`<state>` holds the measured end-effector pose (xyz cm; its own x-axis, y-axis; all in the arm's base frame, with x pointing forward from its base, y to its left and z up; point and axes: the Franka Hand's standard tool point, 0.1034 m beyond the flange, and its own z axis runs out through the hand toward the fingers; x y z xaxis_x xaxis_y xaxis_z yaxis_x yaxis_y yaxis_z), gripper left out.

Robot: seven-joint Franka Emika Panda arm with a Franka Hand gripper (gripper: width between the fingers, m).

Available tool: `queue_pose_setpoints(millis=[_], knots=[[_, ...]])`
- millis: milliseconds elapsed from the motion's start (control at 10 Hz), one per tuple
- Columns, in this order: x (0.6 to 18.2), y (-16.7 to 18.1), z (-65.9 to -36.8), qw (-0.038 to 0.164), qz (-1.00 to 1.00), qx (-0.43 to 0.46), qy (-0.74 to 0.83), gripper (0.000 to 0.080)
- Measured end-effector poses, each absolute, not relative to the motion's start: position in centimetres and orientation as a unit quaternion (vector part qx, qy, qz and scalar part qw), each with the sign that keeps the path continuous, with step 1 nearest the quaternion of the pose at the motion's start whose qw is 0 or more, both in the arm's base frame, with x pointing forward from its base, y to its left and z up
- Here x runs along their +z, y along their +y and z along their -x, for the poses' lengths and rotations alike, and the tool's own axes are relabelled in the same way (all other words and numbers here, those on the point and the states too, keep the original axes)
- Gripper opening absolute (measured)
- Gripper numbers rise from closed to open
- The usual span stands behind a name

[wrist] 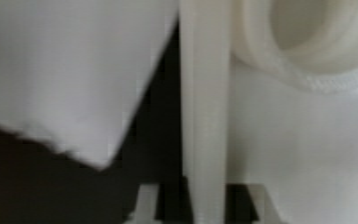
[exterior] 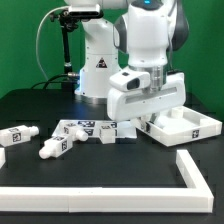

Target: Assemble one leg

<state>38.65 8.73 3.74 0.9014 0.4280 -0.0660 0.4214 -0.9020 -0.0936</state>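
Several short white legs with black-and-white tags lie on the black table at the exterior view's left, among them one leg point(exterior: 15, 136) far left, another point(exterior: 53, 148) nearer the front and one point(exterior: 108, 131) by the middle. None is held. My gripper point(exterior: 150, 113) is low over the near left edge of the large white square panel point(exterior: 190, 125). In the wrist view the panel's raised rim point(wrist: 202, 90) runs straight between my fingers point(wrist: 144, 205). My gripper point(wrist: 202, 207) is closed on the rim.
A round hole point(wrist: 318, 40) in the panel shows close to the rim. More tagged white pieces point(exterior: 78, 127) lie among the legs. A white L-shaped border point(exterior: 195, 175) runs along the front and right of the table. The robot's base point(exterior: 95, 65) stands behind.
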Motion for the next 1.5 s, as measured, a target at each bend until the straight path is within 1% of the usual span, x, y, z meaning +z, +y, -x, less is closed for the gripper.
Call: queue_pose_setpoints(millis=[100,200,300,400,500,600,900,1000,1100,1200,1300,1500], knots=[[5.7,7.7,-39.9,0.038,0.975,0.062,-0.21,0.0047],[8.7,6.5,-41.5,0.039,0.975,0.081,-0.203,0.0047],[11.2,5.3,-42.9,0.039,0.976,0.085,-0.197,0.0047],[12.8,4.6,-43.6,0.038,0.978,0.078,-0.188,0.0047],[12.9,4.7,-43.5,0.036,0.978,0.076,-0.19,0.0048],[12.4,4.7,-43.2,0.038,0.978,0.081,-0.19,0.0048],[12.2,4.3,-43.3,0.038,0.979,0.087,-0.179,0.0048],[12.3,3.4,-44.3,0.037,0.984,0.1,-0.145,0.0048],[14.0,2.8,-46.4,0.021,0.987,0.119,-0.106,0.0048],[14.8,2.4,-48.5,0.017,0.991,0.111,-0.074,0.0048],[14.9,1.9,-49.0,0.018,0.991,0.114,-0.067,0.0048],[14.6,2.1,-48.8,0.018,0.991,0.116,-0.069,0.0048]])
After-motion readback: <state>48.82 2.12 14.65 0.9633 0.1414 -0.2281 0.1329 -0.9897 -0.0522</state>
